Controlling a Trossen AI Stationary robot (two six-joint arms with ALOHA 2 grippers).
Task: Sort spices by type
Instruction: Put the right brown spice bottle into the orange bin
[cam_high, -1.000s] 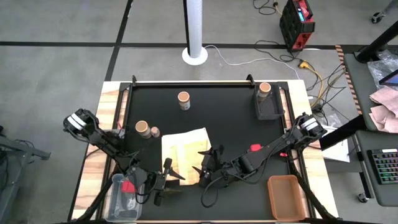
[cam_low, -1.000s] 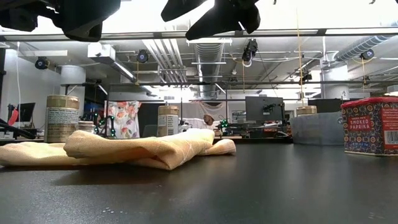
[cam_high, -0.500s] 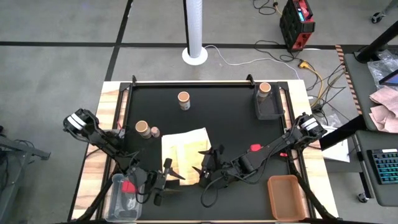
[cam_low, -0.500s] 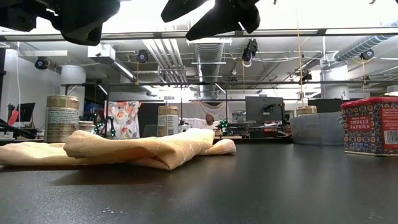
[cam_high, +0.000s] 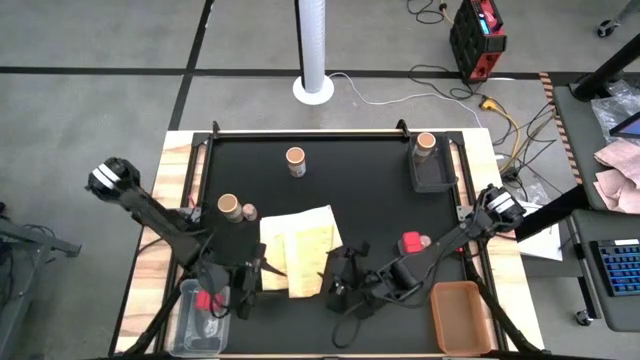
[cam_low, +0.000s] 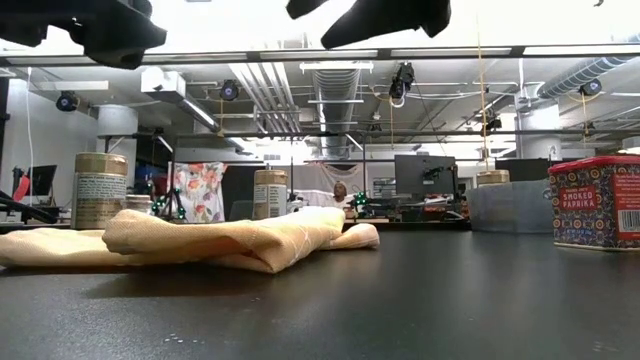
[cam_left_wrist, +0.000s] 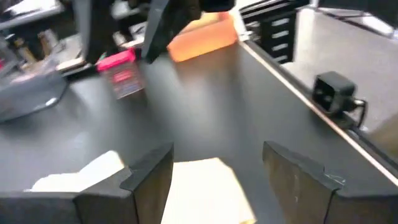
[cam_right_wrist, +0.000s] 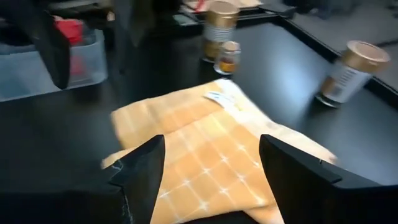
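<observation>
Spices, seen from above with 12 o'clock at the table's far edge: none is in my jaws.

- **Left gripper** (cam_left_wrist: 217, 155): jaws wide, nothing between them. It hangs above the 7 o'clock corner of the cloth (cam_high: 297, 249). I judge it to be waiting beside its bin.
- **Right gripper** (cam_right_wrist: 211, 146): jaws apart and empty, above the cloth's 5 o'clock edge and facing across it. The cloth is no spice. I take it that both grippers face it because it lies mid-table, between the spices.
- **Red tin** (cam_high: 412, 243): at 3 o'clock with a tiny jar, just beside my right arm and not yet sorted.
- **Clear bin** (cam_high: 186, 322): at 7 o'clock, with a second red tin (cam_high: 206, 299) inside. The loose tin probably belongs here.
- **Jar** (cam_high: 228, 207): at 9 o'clock, with a tiny jar (cam_high: 248, 212) right beside it. Both are out of any bin.
- **Second jar** (cam_high: 295, 158): alone at 12 o'clock.
- **Third jar** (cam_high: 426, 142): in the black tray (cam_high: 434, 181) at 2 o'clock. I judge this to be where the tan-topped jars go.
- **Orange bin** (cam_high: 458, 315): at 5 o'clock, with nothing showing in it. It may be meant for the tiny jars.
</observation>
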